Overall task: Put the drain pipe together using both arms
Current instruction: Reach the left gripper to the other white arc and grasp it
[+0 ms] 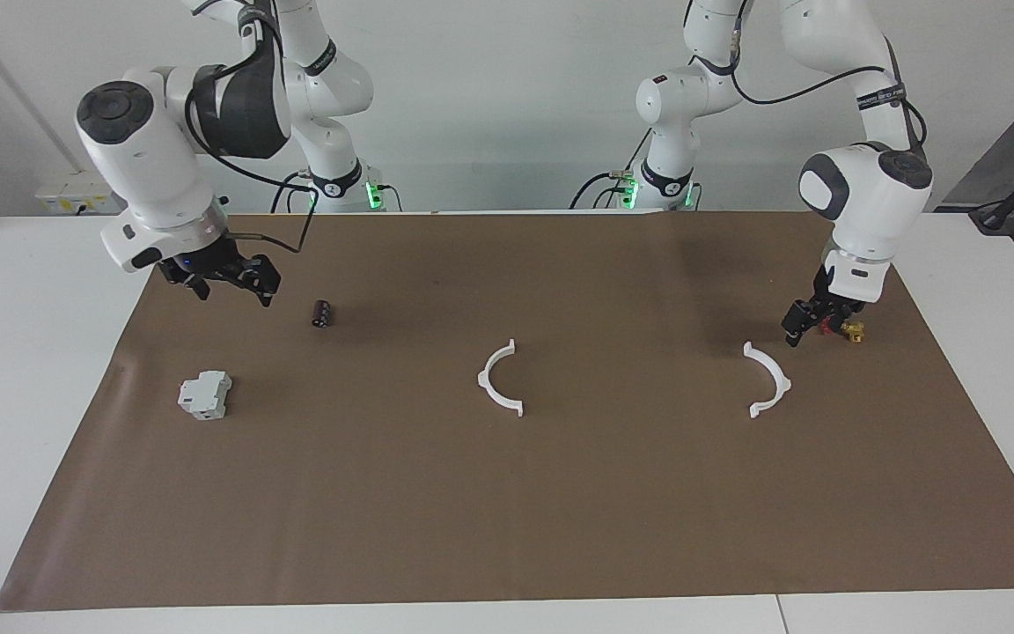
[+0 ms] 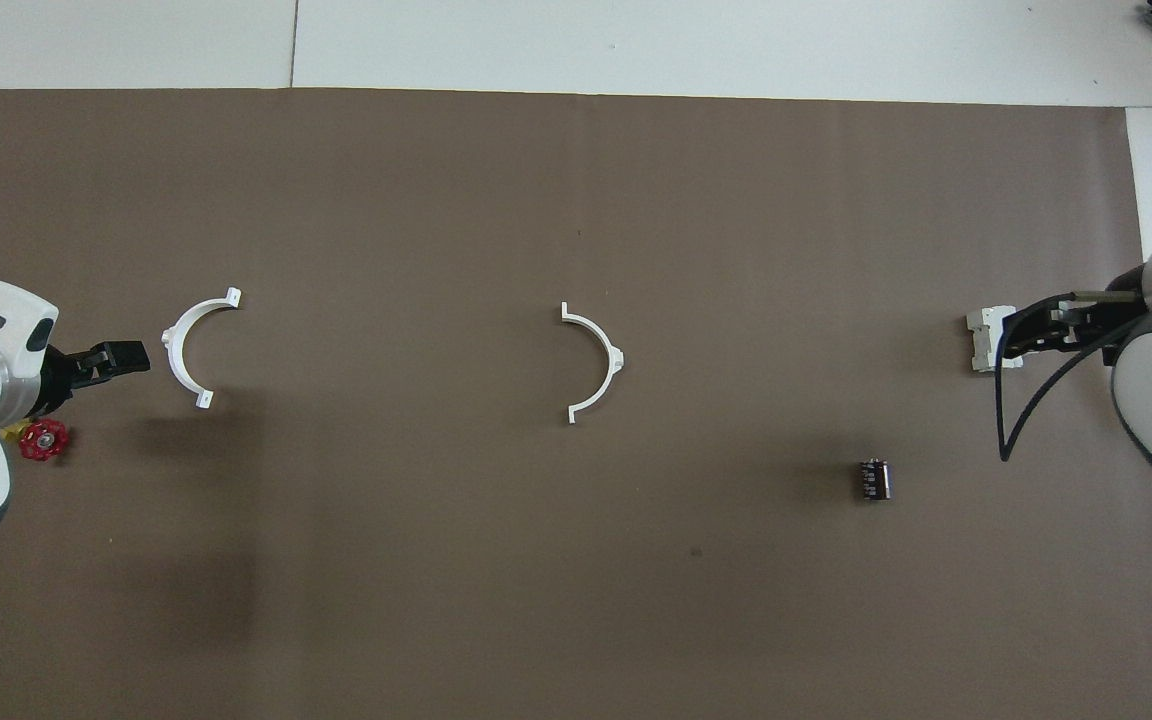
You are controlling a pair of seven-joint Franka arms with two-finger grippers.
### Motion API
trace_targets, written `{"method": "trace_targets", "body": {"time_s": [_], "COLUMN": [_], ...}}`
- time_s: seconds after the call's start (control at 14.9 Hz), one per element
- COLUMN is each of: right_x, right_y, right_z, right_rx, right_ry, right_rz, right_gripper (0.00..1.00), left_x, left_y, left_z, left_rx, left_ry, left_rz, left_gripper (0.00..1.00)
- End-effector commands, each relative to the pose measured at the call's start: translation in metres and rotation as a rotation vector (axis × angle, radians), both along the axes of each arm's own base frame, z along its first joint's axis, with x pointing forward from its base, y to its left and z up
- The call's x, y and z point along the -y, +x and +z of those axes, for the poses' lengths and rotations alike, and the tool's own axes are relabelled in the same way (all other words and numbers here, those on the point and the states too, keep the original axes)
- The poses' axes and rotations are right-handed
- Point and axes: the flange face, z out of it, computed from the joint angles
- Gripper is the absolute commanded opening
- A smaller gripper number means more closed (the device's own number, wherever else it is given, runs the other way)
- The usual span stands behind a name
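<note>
The drain pipe lies in two separate white half-rings flat on the brown mat, well apart and not joined. One half-ring [image 1: 500, 380] [image 2: 596, 362] sits near the mat's middle. The other half-ring [image 1: 768, 380] [image 2: 192, 346] lies toward the left arm's end of the counter [image 1: 14, 352].

The left gripper [image 1: 811, 321] [image 2: 111, 360] hangs low at about one o'clock from that second half-ring in the facing view, just beside it without touching, its fingers apart and holding nothing. It partly covers the small red-and-yellow valve [image 1: 843, 328] [image 2: 36, 438], so only part of the valve shows in the facing view.

The right gripper [image 1: 225, 283] [image 2: 1046, 330] hovers raised over the mat toward the right arm's end, fingers apart and empty. In the overhead view it overlaps the grey-white block [image 1: 205, 394] [image 2: 988, 340], hiding part of it; the facing view shows the block at roughly six o'clock from the gripper, untouched. A small dark cylinder [image 1: 322, 313] [image 2: 873, 478] lies at three o'clock of that gripper in the facing view; its detail is hard to make out.
</note>
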Motion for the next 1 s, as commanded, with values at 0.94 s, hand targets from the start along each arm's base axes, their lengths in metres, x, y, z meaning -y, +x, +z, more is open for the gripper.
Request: {"method": "trace_targets", "body": {"time_s": [0.94], "right_x": [-0.02], "right_y": [-0.016], "right_z": [0.108], "right_rx": [0.013], "right_ry": [0.052], "right_rz": [0.05], "right_gripper": [1.0], "left_x": [0.036], "left_y": [0.018], "left_z": [-0.043], "left_rx": [-0.026], "left_ry": [-0.025], "left_rz": [-0.035], "left_gripper": [1.0]}}
